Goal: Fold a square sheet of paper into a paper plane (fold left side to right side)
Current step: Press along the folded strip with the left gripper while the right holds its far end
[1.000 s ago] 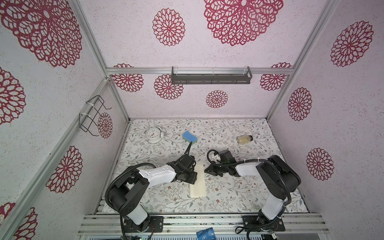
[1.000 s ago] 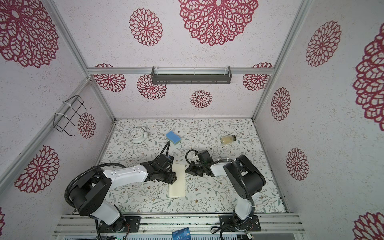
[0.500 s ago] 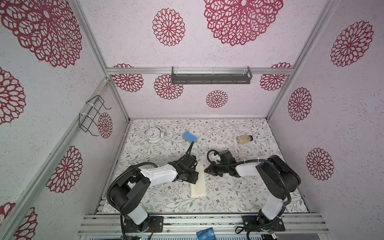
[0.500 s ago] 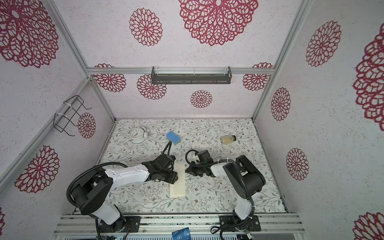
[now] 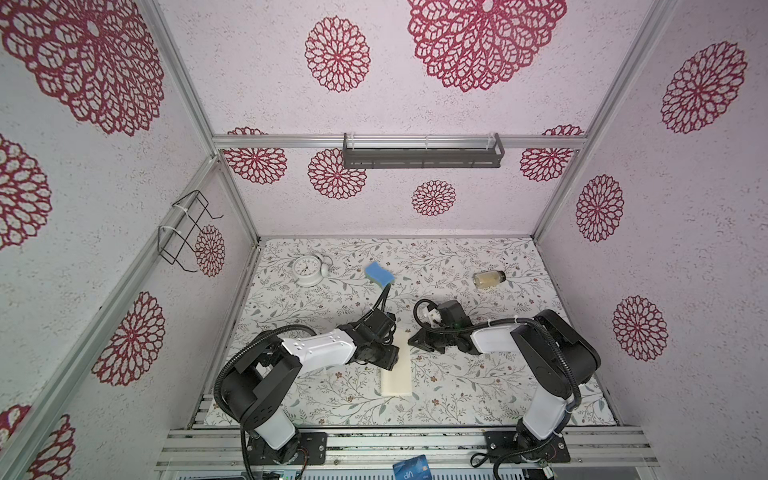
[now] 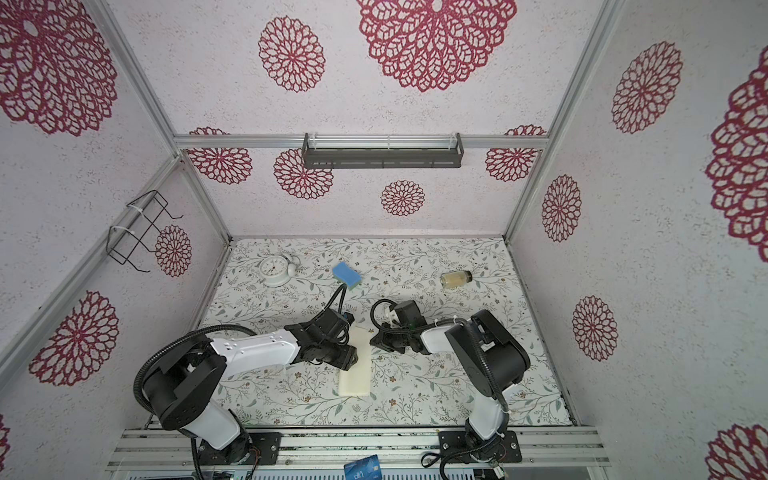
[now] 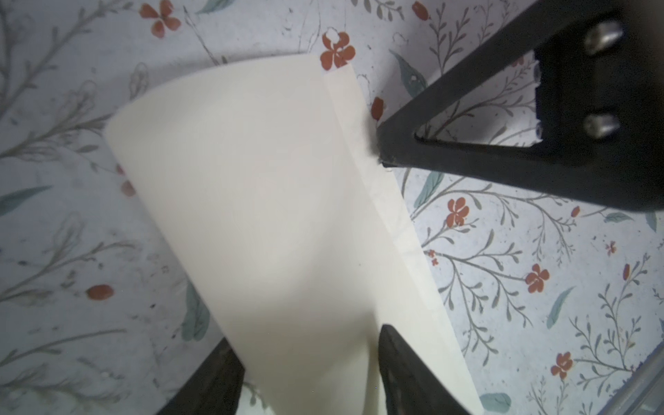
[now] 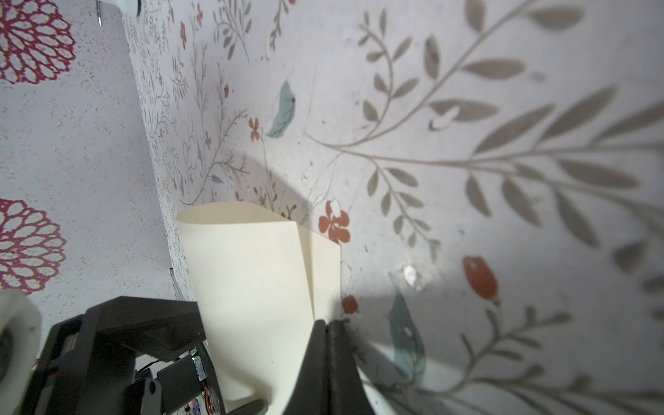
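Observation:
The square sheet of paper (image 5: 397, 372) (image 6: 356, 372) lies folded over into a narrow cream strip in the middle of the floral table. Its top layer bulges in a loose curve (image 7: 269, 197), with edges offset along one side (image 8: 251, 280). My left gripper (image 5: 392, 359) (image 6: 352, 358) (image 7: 309, 337) is open and straddles the bulging fold. One finger is on top and the other is partly hidden behind the paper. My right gripper (image 5: 413, 340) (image 6: 374, 338) (image 8: 328, 323) is shut, its tip (image 7: 382, 161) touching the paper's free edges. No paper plane shape shows.
A white alarm clock (image 5: 307, 270), a blue sponge (image 5: 379, 274) and a small jar (image 5: 489, 278) lie toward the back of the table. A wire rack (image 5: 187, 232) hangs on the left wall and a grey shelf (image 5: 422, 151) on the back wall.
The left arm has shifted only slightly over the paper. The right gripper and the folded paper stay where they were.

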Robot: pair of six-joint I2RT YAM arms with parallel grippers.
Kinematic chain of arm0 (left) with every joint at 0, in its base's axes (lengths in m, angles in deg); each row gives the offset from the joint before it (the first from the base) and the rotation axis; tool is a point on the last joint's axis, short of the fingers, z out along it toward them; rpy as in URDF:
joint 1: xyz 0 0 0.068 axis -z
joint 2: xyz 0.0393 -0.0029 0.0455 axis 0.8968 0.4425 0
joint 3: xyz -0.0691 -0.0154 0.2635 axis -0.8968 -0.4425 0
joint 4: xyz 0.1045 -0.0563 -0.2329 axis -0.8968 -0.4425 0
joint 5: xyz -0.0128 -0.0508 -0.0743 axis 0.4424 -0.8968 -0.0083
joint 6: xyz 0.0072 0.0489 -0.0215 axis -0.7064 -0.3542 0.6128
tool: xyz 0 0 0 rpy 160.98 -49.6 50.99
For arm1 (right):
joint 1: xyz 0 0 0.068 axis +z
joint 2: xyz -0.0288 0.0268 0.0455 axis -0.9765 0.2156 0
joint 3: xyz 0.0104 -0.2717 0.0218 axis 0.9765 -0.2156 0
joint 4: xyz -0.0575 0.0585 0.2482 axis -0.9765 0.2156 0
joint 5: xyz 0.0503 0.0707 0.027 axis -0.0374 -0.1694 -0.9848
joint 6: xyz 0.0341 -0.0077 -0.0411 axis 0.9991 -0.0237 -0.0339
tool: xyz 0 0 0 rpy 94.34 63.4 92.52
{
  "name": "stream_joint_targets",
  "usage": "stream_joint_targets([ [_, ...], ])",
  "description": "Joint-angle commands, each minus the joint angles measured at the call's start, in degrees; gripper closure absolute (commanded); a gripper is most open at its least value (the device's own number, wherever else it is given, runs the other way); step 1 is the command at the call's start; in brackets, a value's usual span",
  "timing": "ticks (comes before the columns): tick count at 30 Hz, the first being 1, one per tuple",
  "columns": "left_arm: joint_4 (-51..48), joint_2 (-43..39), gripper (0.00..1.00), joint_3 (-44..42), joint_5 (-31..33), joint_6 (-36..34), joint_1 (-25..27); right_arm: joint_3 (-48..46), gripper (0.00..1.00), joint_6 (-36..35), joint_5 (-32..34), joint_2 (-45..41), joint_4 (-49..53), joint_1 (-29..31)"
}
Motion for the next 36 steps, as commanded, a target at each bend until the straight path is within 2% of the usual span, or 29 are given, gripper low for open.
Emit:
stream_joint_targets([
  [1, 0.51, 0.36, 0.39, -0.01, -0.3, -1.29, 0.72, -1.36, 1.0, 0.49, 0.73, -3.88, 1.06, 0.21],
  [8, 1.03, 0.84, 0.39, -0.4, -0.04, -1.01, 0.84, -1.68, 1.0, 2.74, 1.77, -7.93, 0.4, 1.97],
  [20, 1.39, 1.04, 0.39, -0.22, 0.13, -0.06, 0.88, -0.33, 1.0, 3.31, 2.01, -0.85, -2.38, 5.82],
  [26, 2.55, -2.65, 0.37, -0.84, -0.19, 3.73, -1.15, -0.85, 1.0, -2.18, 4.69, 0.18, 2.88, 5.69],
  [30, 4.51, -7.17, 0.34, -2.69, -1.79, 6.94, -4.42, 0.12, 1.0, -7.34, 5.94, 0.31, 7.23, 5.3],
  [36, 7.14, -9.44, 0.33, -5.47, -8.26, 9.82, -9.92, 1.92, 1.0, -11.91, 5.96, 0.0, 10.94, 4.85],
])
